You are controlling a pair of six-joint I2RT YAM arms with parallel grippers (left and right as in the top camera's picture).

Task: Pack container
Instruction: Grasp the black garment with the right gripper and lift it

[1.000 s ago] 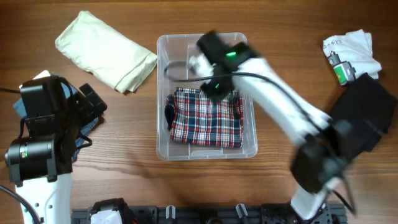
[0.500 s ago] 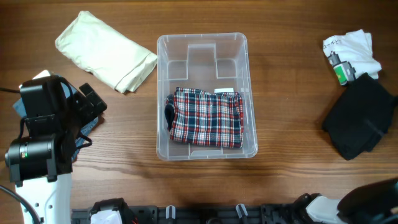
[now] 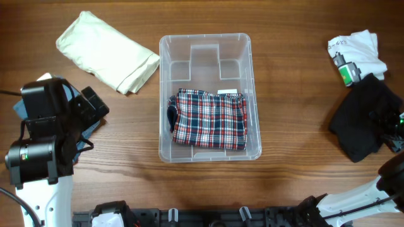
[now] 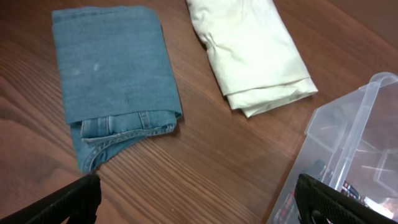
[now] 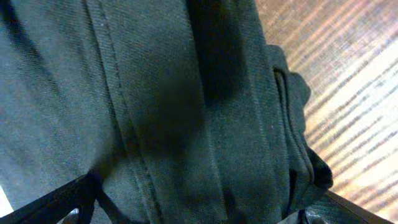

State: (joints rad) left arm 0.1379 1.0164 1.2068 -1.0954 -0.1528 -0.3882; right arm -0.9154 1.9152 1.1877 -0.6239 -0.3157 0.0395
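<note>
The clear container (image 3: 169,94) stands mid-table with a folded plaid garment (image 3: 209,120) in its near half. My left gripper (image 4: 199,205) is open over bare wood, its fingers (image 4: 68,202) wide apart, between folded blue jeans (image 4: 115,74) and the container's corner (image 4: 348,155). A folded cream garment (image 4: 249,50) lies beyond the jeans. My right gripper (image 5: 199,208) is open and low over a black garment (image 5: 186,106), which fills the space between its fingers. In the overhead view the black garment (image 3: 360,123) lies at the far right, with the right gripper (image 3: 390,123) on its right side.
A white garment (image 3: 360,50) with a green tag lies behind the black one at the back right. The cream garment (image 3: 107,52) lies at the back left. The left arm (image 3: 44,139) covers most of the jeans from above. A black rail runs along the table's front edge.
My right arm left the container, where it hung over the plaid garment, swung out to the right and now sits on the black garment. Its jaws opened. The left arm stayed put.
</note>
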